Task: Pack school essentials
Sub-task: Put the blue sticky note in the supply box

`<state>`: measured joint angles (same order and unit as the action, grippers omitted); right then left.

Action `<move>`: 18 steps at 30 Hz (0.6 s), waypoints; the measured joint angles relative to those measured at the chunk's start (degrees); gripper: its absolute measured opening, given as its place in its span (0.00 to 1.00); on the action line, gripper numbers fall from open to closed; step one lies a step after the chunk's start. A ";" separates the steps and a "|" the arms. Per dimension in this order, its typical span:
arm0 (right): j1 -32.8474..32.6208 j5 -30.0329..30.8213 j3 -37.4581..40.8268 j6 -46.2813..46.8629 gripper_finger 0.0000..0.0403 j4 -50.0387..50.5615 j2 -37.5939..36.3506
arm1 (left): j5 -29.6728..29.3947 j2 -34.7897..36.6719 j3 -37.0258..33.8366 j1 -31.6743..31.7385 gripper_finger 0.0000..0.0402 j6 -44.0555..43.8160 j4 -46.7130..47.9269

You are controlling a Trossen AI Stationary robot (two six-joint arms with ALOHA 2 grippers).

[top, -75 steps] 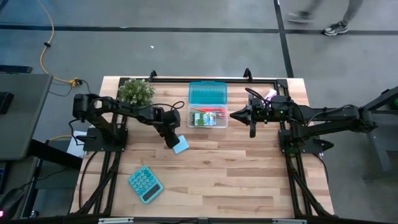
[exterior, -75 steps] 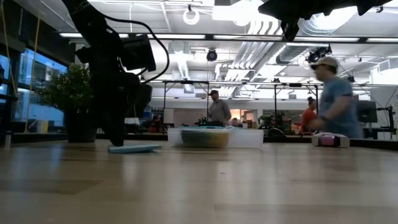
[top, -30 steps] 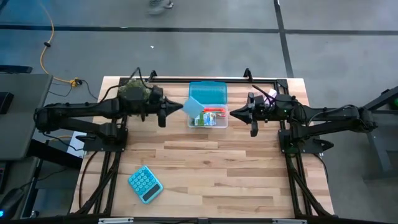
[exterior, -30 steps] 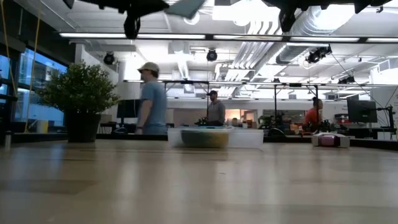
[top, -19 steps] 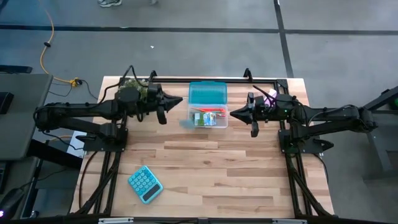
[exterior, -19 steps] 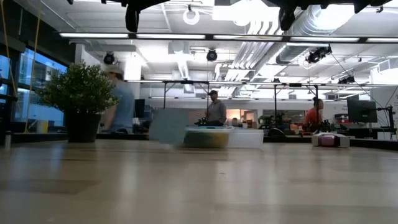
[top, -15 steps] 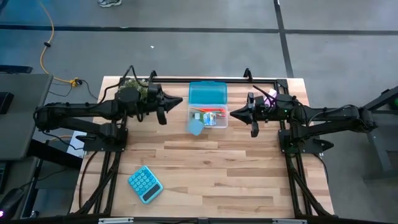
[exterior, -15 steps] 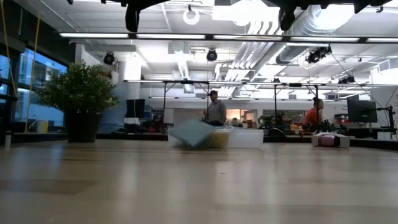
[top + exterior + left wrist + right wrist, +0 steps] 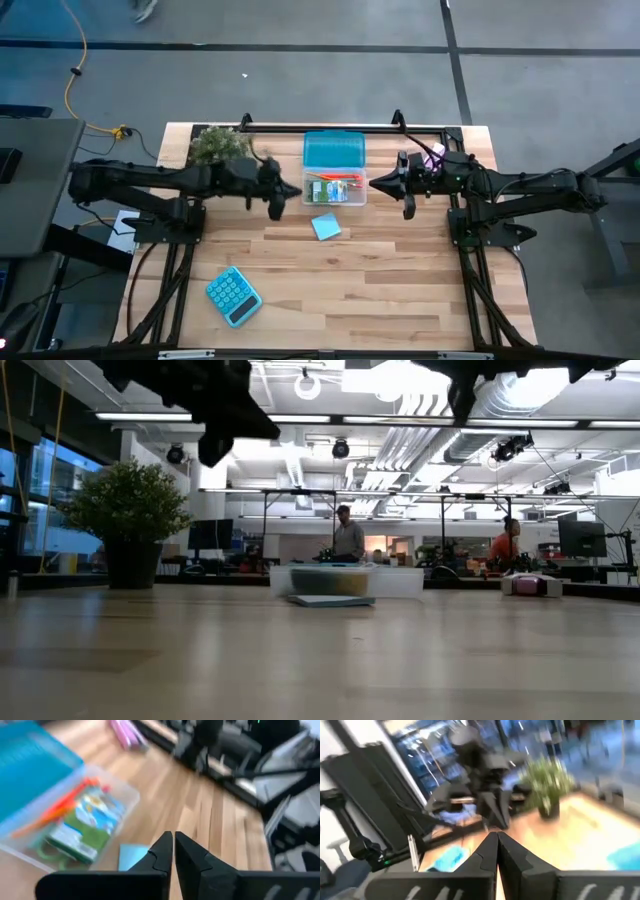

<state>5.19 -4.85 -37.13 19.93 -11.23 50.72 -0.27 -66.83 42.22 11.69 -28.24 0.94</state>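
The light-blue note pad (image 9: 325,227) lies flat on the table just near of the clear box (image 9: 335,190); it also shows in the low view (image 9: 330,600) and the left wrist view (image 9: 132,856). The box, with its teal lid (image 9: 334,150) open behind it, holds green-handled scissors, the crayon box and a pink-red pen (image 9: 60,810). My left gripper (image 9: 293,190) hovers shut, beside the box's left end and above the table (image 9: 173,845). My right gripper (image 9: 373,183) waits shut, in the air at the box's right end (image 9: 496,840).
A teal calculator (image 9: 233,296) lies near the table's near left corner. A potted plant (image 9: 218,145) stands at the far left. A pink-and-white packet (image 9: 435,152) sits at the far right behind my right arm. Bare wood stretches across the near half of the table.
The note pad, held high beside the box by my left gripper a second ago, left the fingers, fell past the box's near wall and landed flat on the table in front of it. My left gripper then moved down and toward the near edge.
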 joint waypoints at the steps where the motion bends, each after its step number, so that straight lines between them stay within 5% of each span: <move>1: 0.00 0.28 -0.04 2.67 0.00 1.55 0.47 | 0.06 -1.38 0.00 -0.88 0.03 -0.10 -0.02; 9: -1.87 -2.59 0.02 14.19 0.00 12.24 11.63 | -0.09 -13.81 -1.76 -9.86 0.01 -7.41 1.40; 18: -4.24 -1.33 0.09 22.74 0.00 10.50 32.82 | -4.48 -30.95 -0.62 -14.61 0.00 -19.79 -7.14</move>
<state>0.95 -6.18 -37.04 42.68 -0.74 83.54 -4.75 -97.78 41.59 -2.92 -48.03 -6.20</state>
